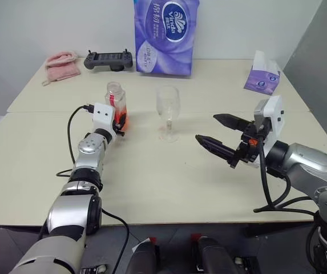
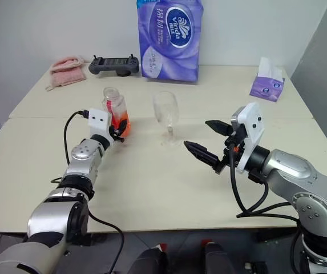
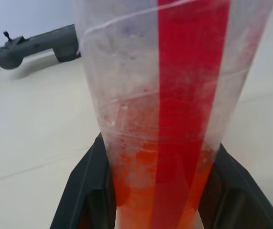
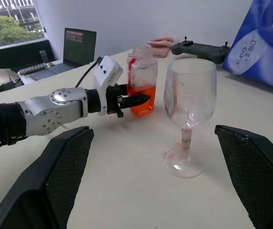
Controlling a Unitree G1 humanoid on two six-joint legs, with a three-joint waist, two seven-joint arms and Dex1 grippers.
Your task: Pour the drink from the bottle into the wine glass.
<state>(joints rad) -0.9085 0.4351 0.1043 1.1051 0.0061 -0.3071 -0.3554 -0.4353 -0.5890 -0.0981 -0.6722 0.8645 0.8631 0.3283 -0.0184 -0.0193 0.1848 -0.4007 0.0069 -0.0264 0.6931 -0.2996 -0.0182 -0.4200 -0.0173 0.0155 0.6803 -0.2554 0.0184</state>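
The bottle [image 1: 116,103] stands upright on the table, clear plastic with a red label strip [image 3: 188,95], and the orange-red drink [image 1: 121,119] fills its lower part. My left gripper [image 1: 119,123] is shut on the bottle's lower body, one black finger [image 3: 86,186] on each side. The empty wine glass [image 1: 168,111] stands upright just right of the bottle, apart from it. My right gripper [image 1: 206,127] hovers open to the right of the glass, pointing at it, nothing between its fingers [image 4: 55,176]. The right wrist view shows the glass [image 4: 190,90] and the held bottle [image 4: 142,81].
At the table's back stand a large purple tissue pack [image 1: 166,34], a black game controller [image 1: 109,60] and a pink cloth [image 1: 60,64]. A small purple tissue box [image 1: 262,77] sits at the back right. A laptop [image 4: 79,45] stands off to the left.
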